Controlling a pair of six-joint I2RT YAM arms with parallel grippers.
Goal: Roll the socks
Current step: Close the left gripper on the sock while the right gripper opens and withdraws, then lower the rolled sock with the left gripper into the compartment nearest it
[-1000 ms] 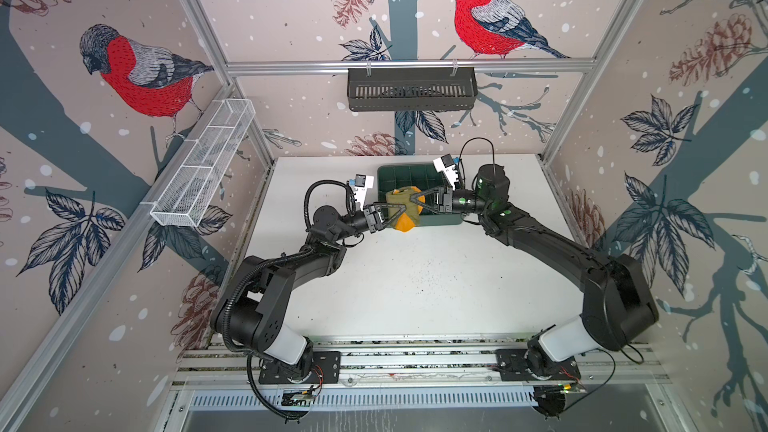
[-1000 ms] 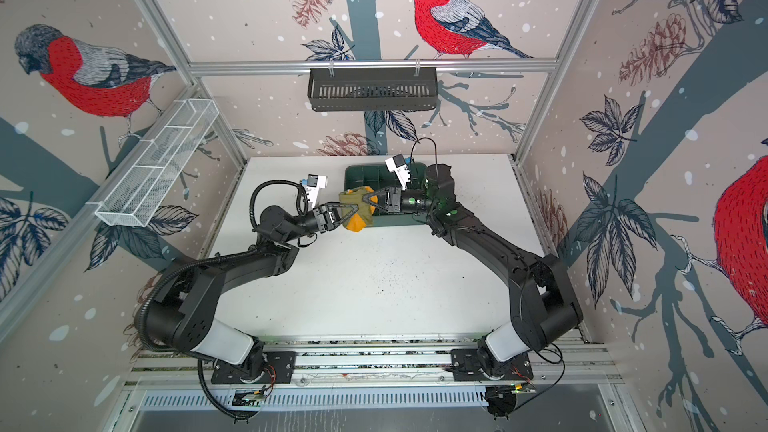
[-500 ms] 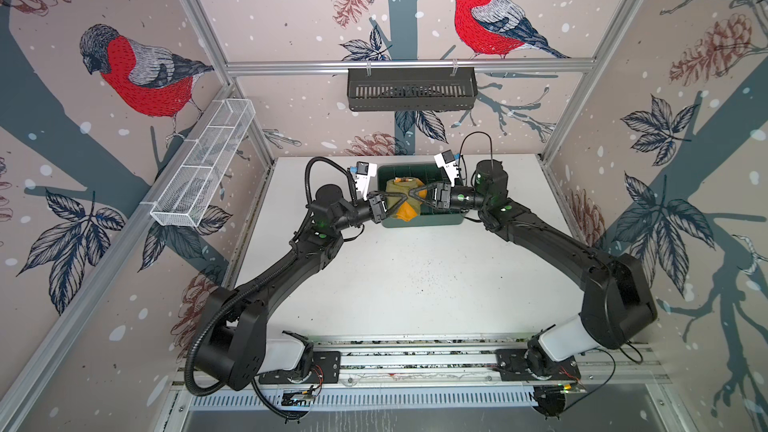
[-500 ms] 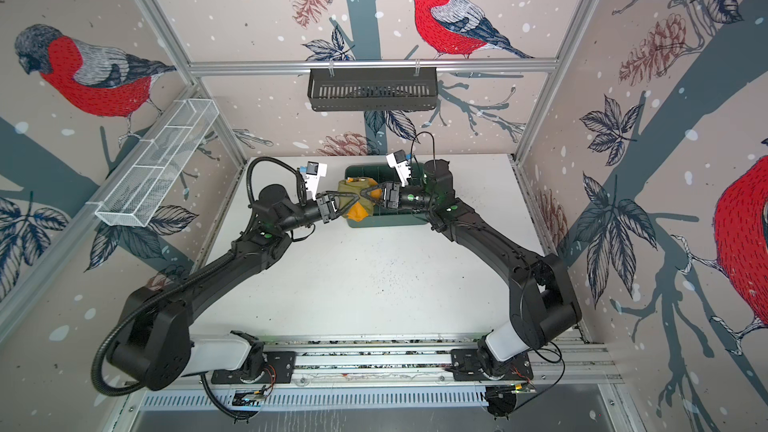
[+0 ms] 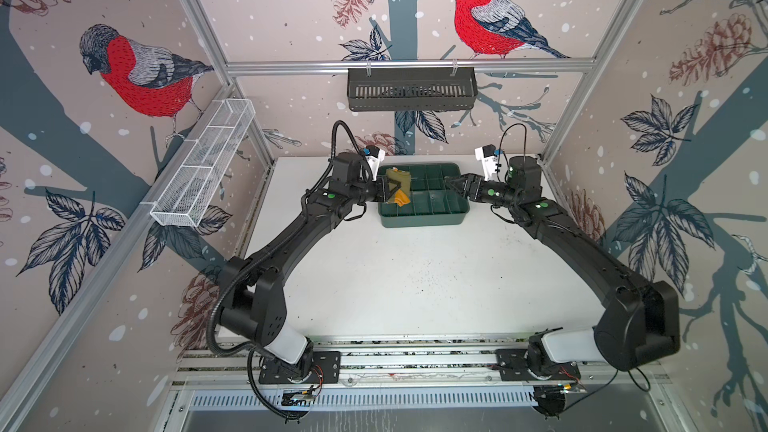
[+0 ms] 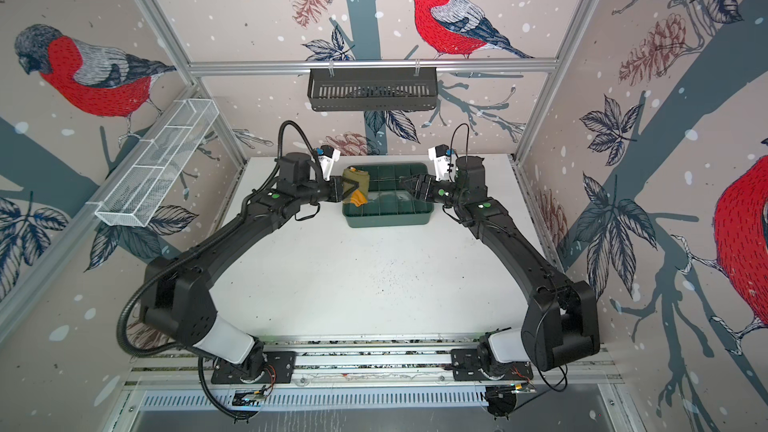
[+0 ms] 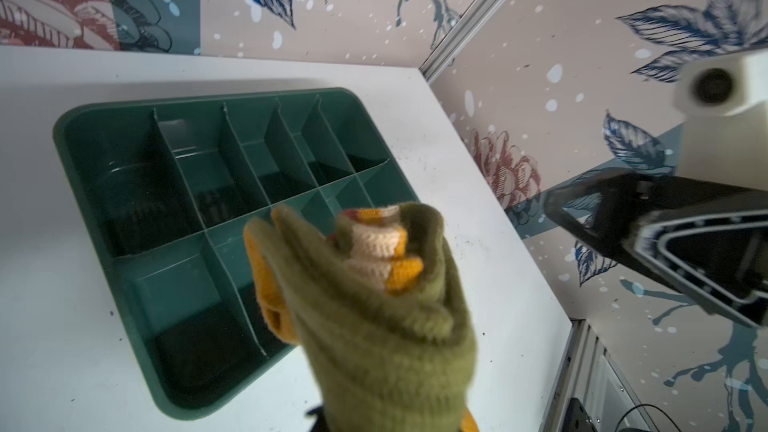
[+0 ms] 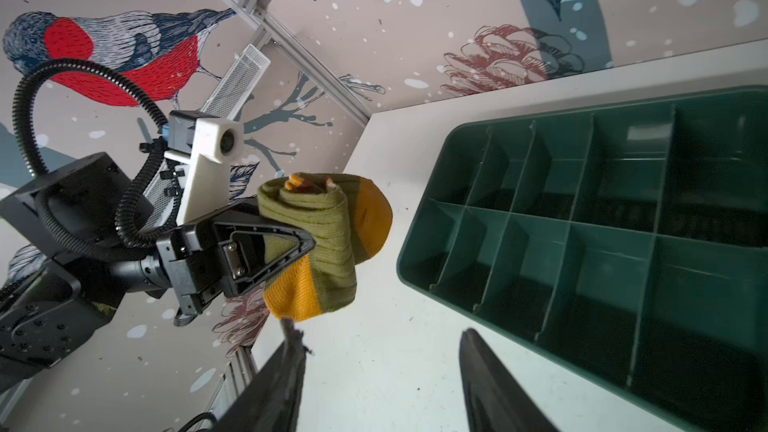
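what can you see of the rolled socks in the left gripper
The socks are an olive-green knit, wound into a bundle with orange toe or heel patches outside and cream and orange stripes showing at the roll's open end. The left gripper clamps them in the air beside the left end of the green tray; nothing else touches them.

In the left wrist view the socks (image 7: 374,305) are blurred and run off the edge. In the right wrist view the tray (image 8: 557,117) and the fingers (image 8: 490,384) of the right gripper (image 8: 379,330) are cut off.
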